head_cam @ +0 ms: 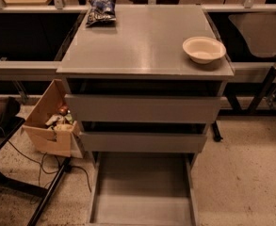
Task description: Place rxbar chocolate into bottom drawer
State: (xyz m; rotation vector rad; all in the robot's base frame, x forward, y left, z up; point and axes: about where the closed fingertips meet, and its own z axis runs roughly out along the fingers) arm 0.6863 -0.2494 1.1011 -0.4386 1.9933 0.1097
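The bottom drawer (142, 206) stands pulled out at the bottom of the grey cabinet; its flat floor is bare. The two upper drawers (142, 108) are shut or nearly shut. The rxbar chocolate is out of view. My gripper and arm are out of view in the camera view.
A blue-and-white snack bag (101, 10) lies at the cabinet top's far left. A white bowl (204, 49) sits near its right edge. A cardboard box (50, 126) with odds and ends stands on the floor to the left, with cables beside it. Dark benches flank the cabinet.
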